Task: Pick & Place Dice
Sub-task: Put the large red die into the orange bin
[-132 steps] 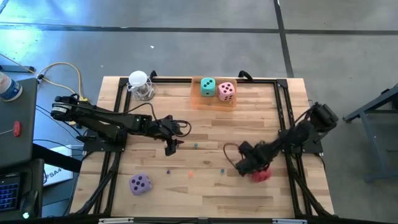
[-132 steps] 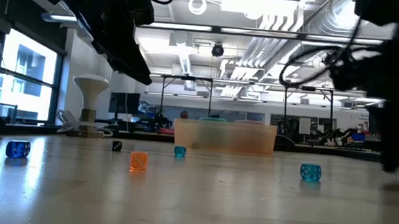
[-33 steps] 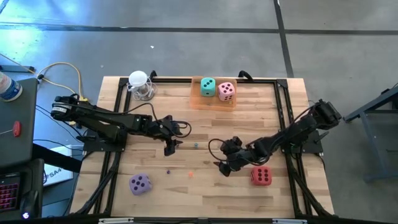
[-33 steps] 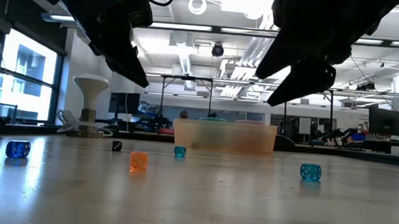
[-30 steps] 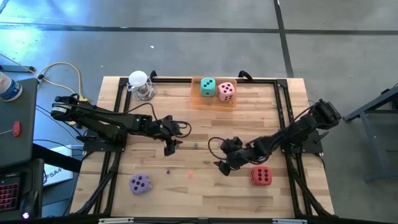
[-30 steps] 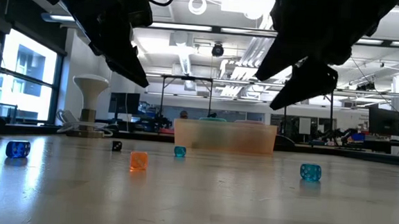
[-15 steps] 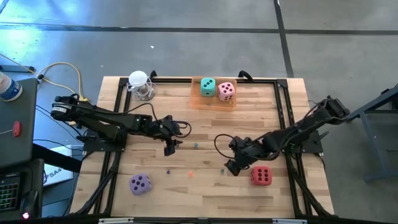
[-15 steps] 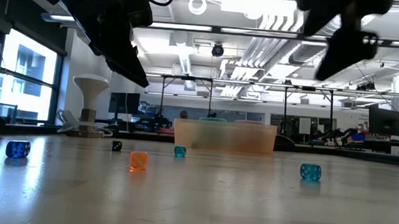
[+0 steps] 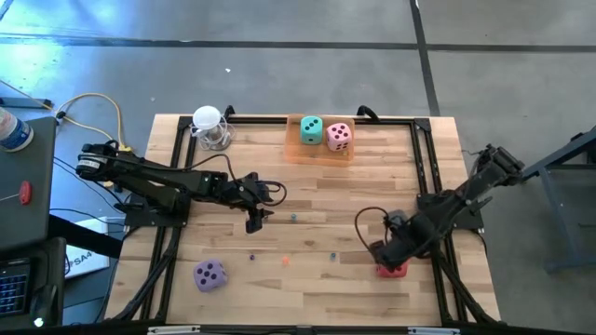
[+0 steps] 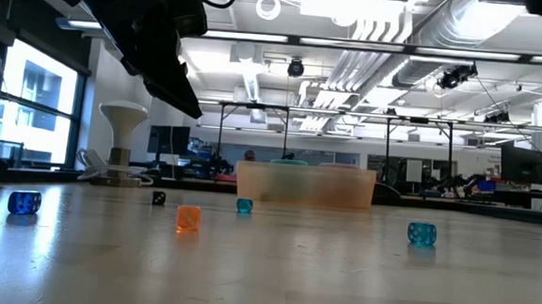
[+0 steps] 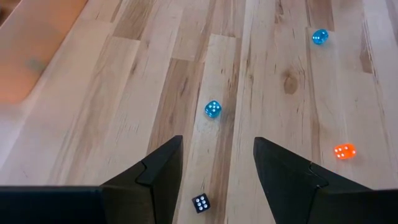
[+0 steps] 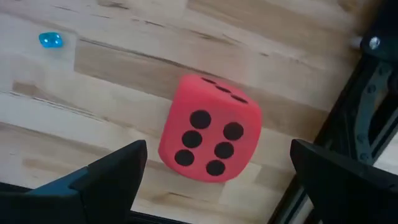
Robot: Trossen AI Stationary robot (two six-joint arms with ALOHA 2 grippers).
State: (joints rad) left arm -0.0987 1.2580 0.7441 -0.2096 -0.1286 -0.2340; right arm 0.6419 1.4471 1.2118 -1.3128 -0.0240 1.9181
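— Where's the right gripper (image 9: 387,261)?

— Near the front right of the pale wooden plank table (image 9: 307,191), right over the soft red cube with dark pips (image 12: 209,129). Its fingers (image 12: 106,173) are spread wide, one on each side of the cube, and neither is touching it. The cube sits on the wood with its six-pip face towards the wrist camera.

— And the left one?

— The left gripper (image 9: 256,220) hangs above the middle left of the table, fingers (image 11: 155,174) partly apart, nothing between them. Below it lie small dice: a translucent blue die (image 11: 212,109), another blue die (image 11: 319,37) farther off, an orange die (image 11: 344,151) and a black die (image 11: 201,203).

— The other dice?

— The soft teal cube (image 9: 311,129) and the soft pink cube (image 9: 339,136) sit side by side in the translucent orange tray (image 9: 318,153) at the back edge. The soft purple cube (image 9: 209,274) rests alone near the front left corner. A white stand-like object (image 9: 209,126) is at the back left; I can't tell what it is.
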